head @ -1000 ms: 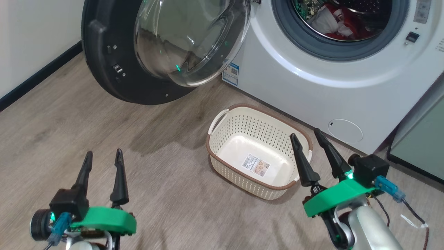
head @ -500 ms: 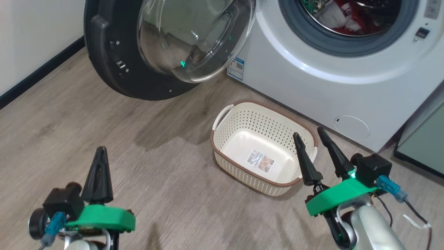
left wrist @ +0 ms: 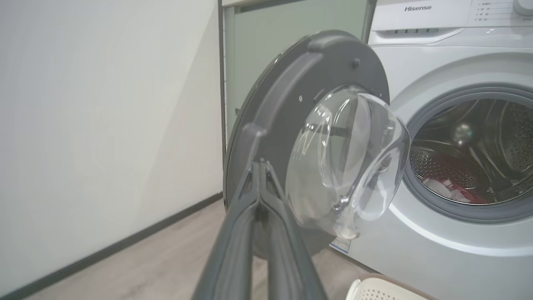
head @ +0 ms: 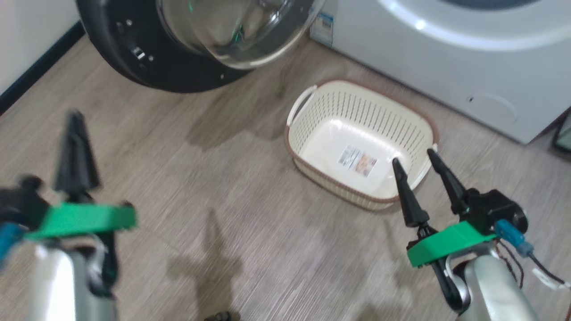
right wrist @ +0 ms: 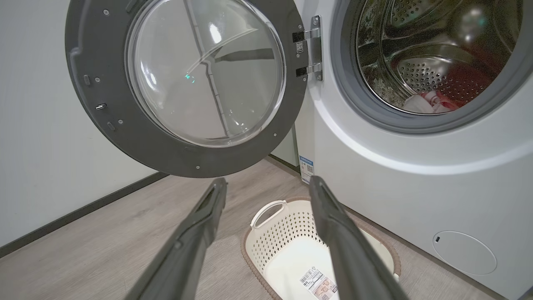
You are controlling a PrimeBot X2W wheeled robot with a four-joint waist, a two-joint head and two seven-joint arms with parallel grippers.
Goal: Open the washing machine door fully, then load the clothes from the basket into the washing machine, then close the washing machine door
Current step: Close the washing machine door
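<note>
Bright, even light; head view motion-blurred, left pincer (head: pixel 75 117) smeared; soft floor (head: pixel 250 232) shadows

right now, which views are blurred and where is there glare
Head view: motion blur throughout, worst on the left end effector; the right end effector and the basket are fairly legible. Left wrist view: sharp background, its own fingers soft close to the lens. Right wrist view: sharp, with bright glare spots on the washing machine door glass and in the steel drum.

Grey wood-look floor (head: pixel 223 178) meets a white wall (left wrist: pixel 104 125) with dark skirting (right wrist: pixel 83 212) near a green cabinet (left wrist: pixel 291 25).
</note>
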